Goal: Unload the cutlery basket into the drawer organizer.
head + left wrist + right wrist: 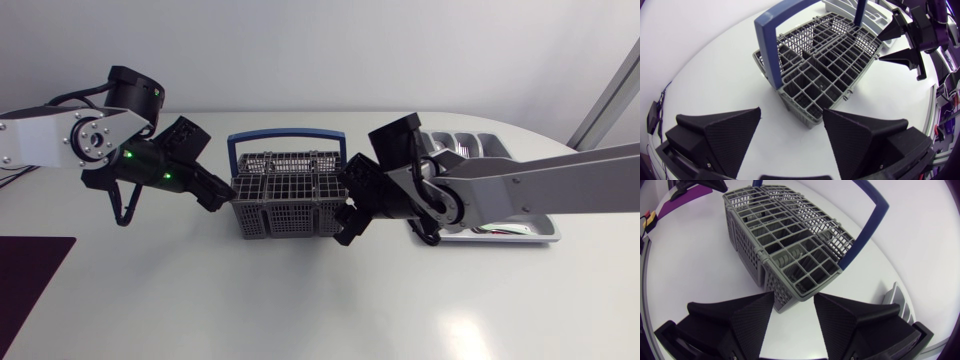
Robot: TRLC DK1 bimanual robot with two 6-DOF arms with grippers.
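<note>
Two arms close on one grey wire basket [288, 195] that stands upright near the middle of the white table [300, 300]. Far to the basket's left, at the table's near edge, lies a dark mat [30, 275].

The left arm [60, 140] comes in from that side and slopes down toward the basket. The left claw [215, 192] sits just beside the basket's left end wall. In the left wrist view the left claw [792, 112] has its two fingers spread wide. The basket's near corner [825, 65] lies ahead of the gap, and neither finger presses on it.

The basket is a grid of small square cells, with a blue handle [288, 135] arching over it from end to end. The handle [771, 45] stands upright. What sits inside the cells I cannot tell.

The right claw [348, 218] is at the basket's right end, low by its front corner. In the right wrist view the right claw [794, 297] is spread as well. The basket's corner [785, 235] reaches just into the gap between the fingertips. Whether one tip brushes the wire I cannot tell, but the corner is not pinched from two sides.

The right arm [540, 185] runs off to the basket's right. Behind and under that arm, close to the right of the basket, sits the pale organizer [475, 143] with its row of compartments, partly hidden.
</note>
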